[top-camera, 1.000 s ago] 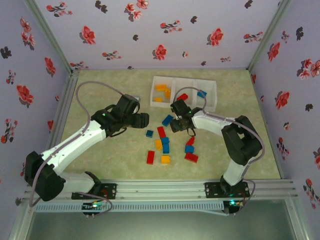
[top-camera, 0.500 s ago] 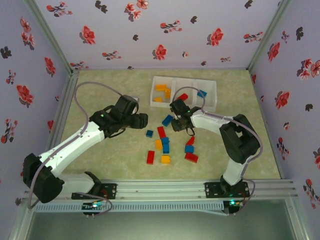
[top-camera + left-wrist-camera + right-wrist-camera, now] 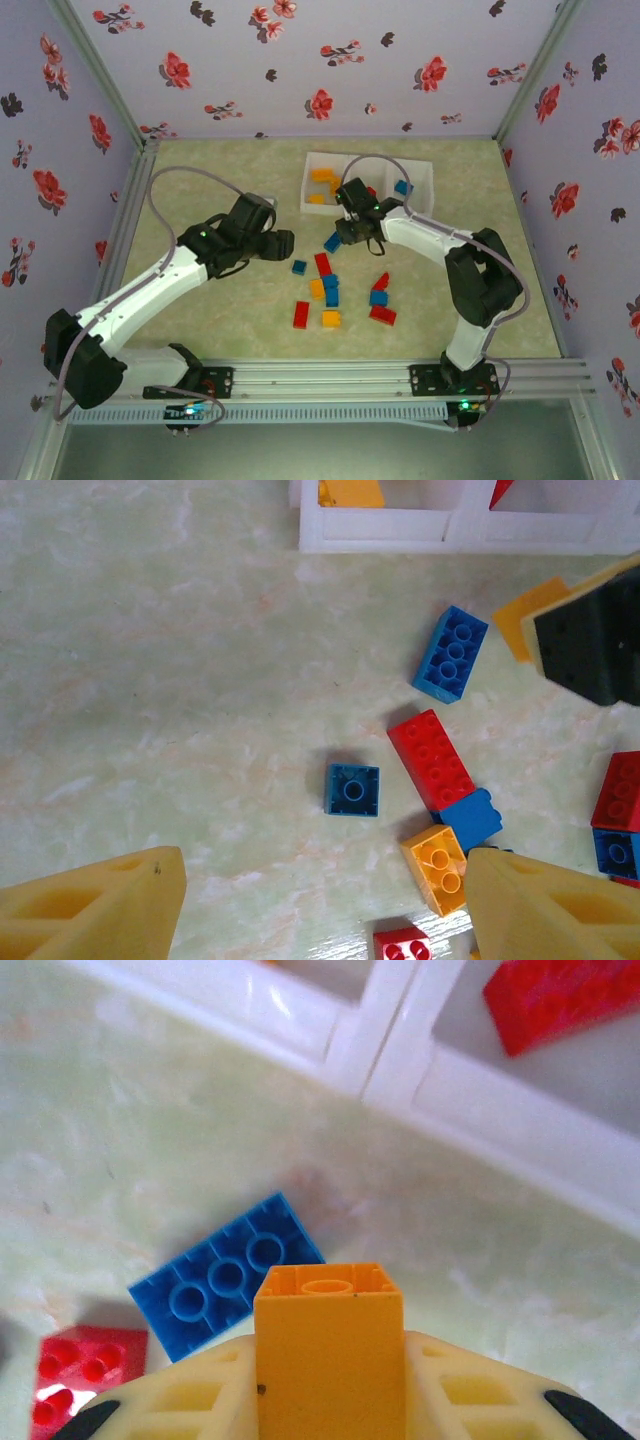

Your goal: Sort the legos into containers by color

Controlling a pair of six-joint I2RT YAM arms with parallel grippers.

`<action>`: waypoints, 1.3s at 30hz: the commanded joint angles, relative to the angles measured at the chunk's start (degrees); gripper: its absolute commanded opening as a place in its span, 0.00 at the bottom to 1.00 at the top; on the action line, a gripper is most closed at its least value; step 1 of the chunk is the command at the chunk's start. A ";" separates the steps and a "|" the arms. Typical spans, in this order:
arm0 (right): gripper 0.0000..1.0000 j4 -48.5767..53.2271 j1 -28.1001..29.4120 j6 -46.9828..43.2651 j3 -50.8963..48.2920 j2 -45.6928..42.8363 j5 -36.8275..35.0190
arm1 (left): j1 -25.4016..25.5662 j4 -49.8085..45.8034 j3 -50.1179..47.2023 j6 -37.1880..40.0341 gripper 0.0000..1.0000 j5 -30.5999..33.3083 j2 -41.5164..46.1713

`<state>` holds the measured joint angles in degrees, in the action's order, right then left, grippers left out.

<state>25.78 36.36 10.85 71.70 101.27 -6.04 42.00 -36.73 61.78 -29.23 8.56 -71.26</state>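
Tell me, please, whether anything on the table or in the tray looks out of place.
Nothing stands out. The tray holds orange bricks on the left, a red brick in the middle, a blue brick on the right. The loose bricks await sorting; the right tool grips another orange brick.

legos (image 3: 331,291) red, blue, orange | tray (image 3: 380,528) white | walls (image 3: 300,70) lilac, red-flowered

Left arm (image 3: 150,290), right arm (image 3: 420,238): white link shells, black joint housings, black wrist blocks. Grey cable (image 3: 153,195) loops off each forearm. Black bases bolted to the aluminium rail (image 3: 330,378) at 6 o'clock in the top view, with a green LED under each. Fingers (image 3: 100,905) are pale yellow plastic with triangular cut-outs. Right set (image 3: 190,1405) is the same.
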 commanded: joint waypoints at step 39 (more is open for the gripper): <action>0.63 6.91 -3.62 2.94 30.09 14.31 -2.56 | -0.08 2.10 -4.91 -1.90 0.73 -1.08 0.29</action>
<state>33.28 32.67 12.64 105.27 121.86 -7.33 42.00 -35.09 57.19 -29.78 8.05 -69.84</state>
